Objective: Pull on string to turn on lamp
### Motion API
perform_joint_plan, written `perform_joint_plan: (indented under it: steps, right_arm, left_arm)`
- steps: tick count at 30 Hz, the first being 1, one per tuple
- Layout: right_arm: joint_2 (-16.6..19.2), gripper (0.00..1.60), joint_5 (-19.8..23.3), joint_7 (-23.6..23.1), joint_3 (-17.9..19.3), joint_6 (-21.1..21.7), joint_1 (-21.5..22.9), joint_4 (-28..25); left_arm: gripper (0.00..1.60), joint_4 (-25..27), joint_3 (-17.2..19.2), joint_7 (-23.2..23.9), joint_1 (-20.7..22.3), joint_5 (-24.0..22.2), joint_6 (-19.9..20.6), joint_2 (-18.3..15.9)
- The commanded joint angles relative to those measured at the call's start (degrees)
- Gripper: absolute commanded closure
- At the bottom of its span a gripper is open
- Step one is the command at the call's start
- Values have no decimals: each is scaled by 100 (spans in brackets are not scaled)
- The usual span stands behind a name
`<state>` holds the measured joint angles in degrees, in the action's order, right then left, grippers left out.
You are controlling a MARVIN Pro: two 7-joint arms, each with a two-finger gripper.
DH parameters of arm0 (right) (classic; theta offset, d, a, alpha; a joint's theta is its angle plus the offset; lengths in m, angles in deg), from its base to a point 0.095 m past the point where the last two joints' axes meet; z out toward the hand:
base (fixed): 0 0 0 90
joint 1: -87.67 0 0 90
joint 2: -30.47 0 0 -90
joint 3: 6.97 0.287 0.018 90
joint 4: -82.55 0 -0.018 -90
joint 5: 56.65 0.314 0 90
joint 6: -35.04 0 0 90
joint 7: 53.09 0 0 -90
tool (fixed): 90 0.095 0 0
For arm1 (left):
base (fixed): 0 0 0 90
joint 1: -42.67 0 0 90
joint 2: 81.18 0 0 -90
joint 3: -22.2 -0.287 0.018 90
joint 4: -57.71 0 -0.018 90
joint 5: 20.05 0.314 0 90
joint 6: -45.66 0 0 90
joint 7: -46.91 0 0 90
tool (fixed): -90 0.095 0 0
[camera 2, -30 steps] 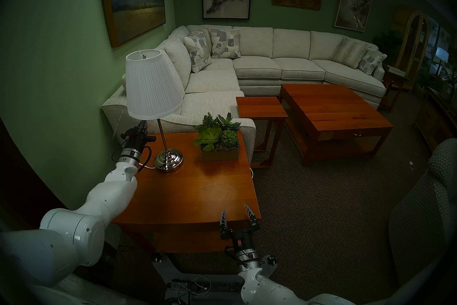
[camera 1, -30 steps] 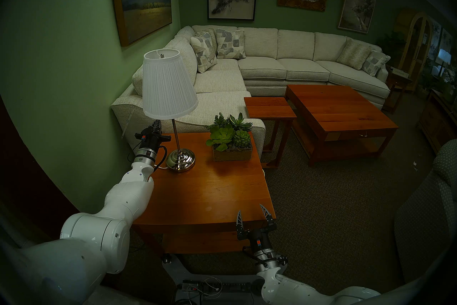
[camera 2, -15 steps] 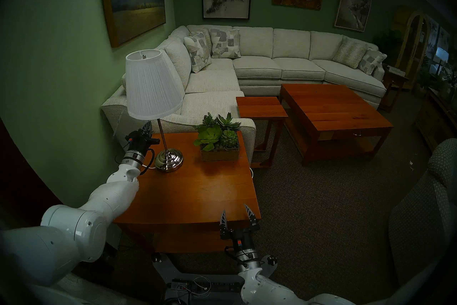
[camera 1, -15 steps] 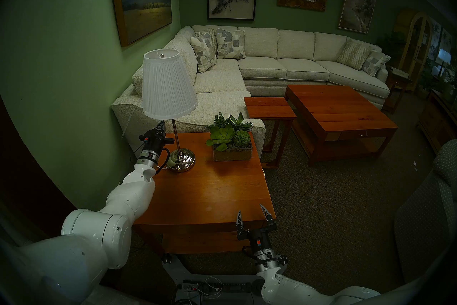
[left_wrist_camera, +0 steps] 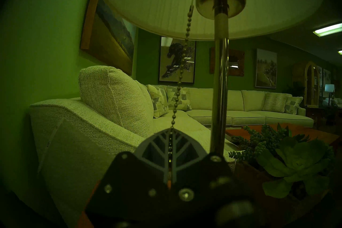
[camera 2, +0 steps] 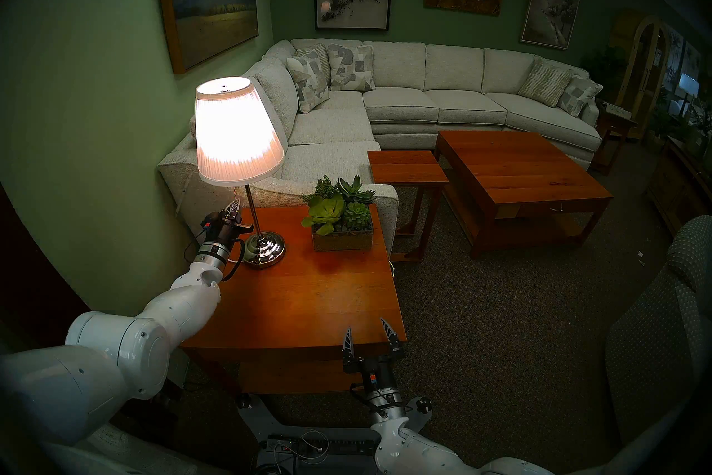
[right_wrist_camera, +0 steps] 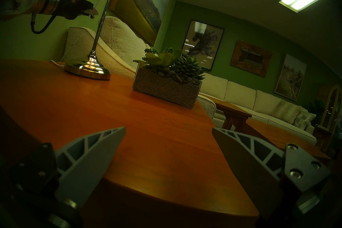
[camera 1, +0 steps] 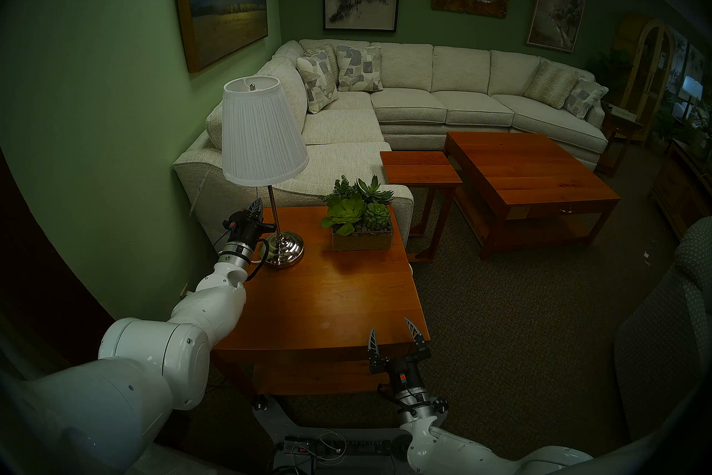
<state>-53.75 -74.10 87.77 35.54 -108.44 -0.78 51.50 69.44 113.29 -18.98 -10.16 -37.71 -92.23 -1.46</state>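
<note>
1. Your left tool [camera 2: 234, 206] is clenched on the thin metallic beaded pull chain [left_wrist_camera: 182, 66]; in the left wrist view its two grey ribbed fingers [left_wrist_camera: 157, 149] are pressed together with the chain running between them.
2. The chain hangs from the socket under the shade and runs taut down to the tool, just beside the thin chrome stem at its 9 o'clock in the left wrist view. In the right wrist view a small dark bead [right_wrist_camera: 92, 16] dangles below the tool.
3. The table lamp with the white pleated conical fabric shade [camera 2: 235, 131] stands on its round ribbed chrome base at the far-left part of the reddish-brown wooden counter [camera 2: 308, 300].
4. The views disagree on the light: the shade glows bright in the head stereo right and right wrist views, yet looks unlit in the head stereo left and left wrist views.
5. A clear rectangular planter of green succulents [camera 2: 341, 219] sits on the counter at the lamp's 3 o'clock, apart from the base.
6. Your right tool [camera 2: 369, 337] is released, fingers spread wide, hovering at the counter's near edge, well apart from the lamp.
7. A cream sectional sofa [camera 2: 424, 100] lies beyond the counter.
</note>
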Motion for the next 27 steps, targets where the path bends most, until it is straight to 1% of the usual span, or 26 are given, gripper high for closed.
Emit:
perform_joint_plan:
  steps: [1, 10, 14, 17, 23, 27]
  right_arm:
    - [20, 0, -31, 60, -1, 3, 69, -63]
    - [7, 0, -40, 78, 9, 13, 59, -65]
    - [0, 0, -38, 76, 15, 14, 56, -62]
    - [3, 0, -34, 67, 13, 9, 59, -60]
    - [7, 0, -30, 54, 13, 4, 63, -56]
    - [0, 0, -33, 65, 17, 9, 58, -59]
  left_arm:
    - [160, -160, -30, -3, 332, 32, -4, 23]
    - [160, -285, -28, -21, 378, 32, -117, 47]
    - [160, -196, 35, -39, 410, -33, -294, 40]
    - [160, -148, 54, -6, 432, -52, -342, 37]
    - [160, 59, 109, 152, 432, -107, -616, 41]
    - [160, 118, 134, 217, 409, -129, -686, 32]
